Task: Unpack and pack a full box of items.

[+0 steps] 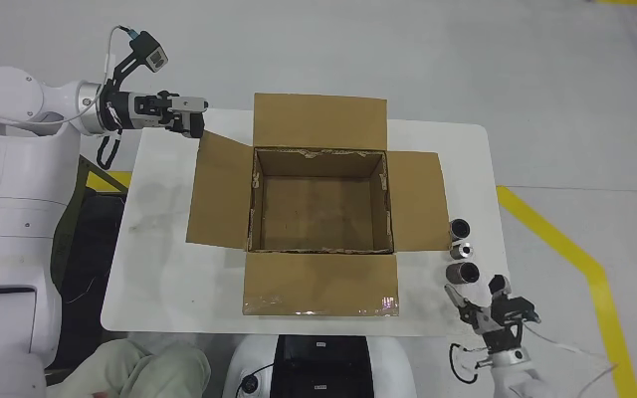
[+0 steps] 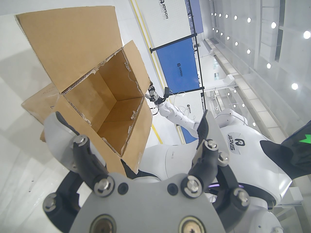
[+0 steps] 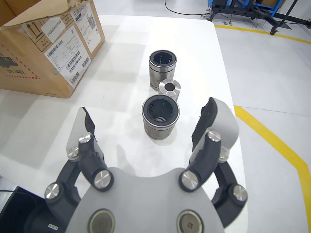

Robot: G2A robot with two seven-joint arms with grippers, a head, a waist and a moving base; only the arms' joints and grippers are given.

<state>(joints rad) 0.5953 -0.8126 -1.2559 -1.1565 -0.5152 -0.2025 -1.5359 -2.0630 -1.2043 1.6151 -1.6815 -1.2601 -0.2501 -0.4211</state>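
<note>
A cardboard box (image 1: pixel 318 214) is set at the middle of the white surface (image 1: pixel 159 259), with all four flaps folded outward and its bare cardboard floor exposed. Torn edges are seen along the box's inner rim. On the box's right-hand outer wall (image 3: pixel 48 56), several printed labels are stuck.

Just beyond the box's right flap, three metal parts are stood upright on the surface in a short row that runs along the flap's edge. A nearer bearing (image 1: pixel 463 273) (image 3: pixel 160 118) and a farther bearing (image 1: pixel 460 230) (image 3: pixel 162 70), both hollow with dark rims, are placed at the ends of the row. A smaller plain cylinder (image 1: pixel 460 250) (image 3: pixel 169 88) is set close between them; whether it touches either cannot be told.

The right claw (image 1: pixel 476 291) (image 3: pixel 148 109) is held on the box's right side, just behind the nearer bearing. Its fingers (image 3: pixel 209 115) are spread wide, and nothing is gripped.

The left claw (image 1: pixel 194 114) (image 2: pixel 131 124) is held by the far corner of the box's left flap and is turned toward the box (image 2: pixel 73 49), whose open inside is seen past it. Its fingers (image 2: pixel 205 132) are likewise spread apart, and nothing is held.
</note>
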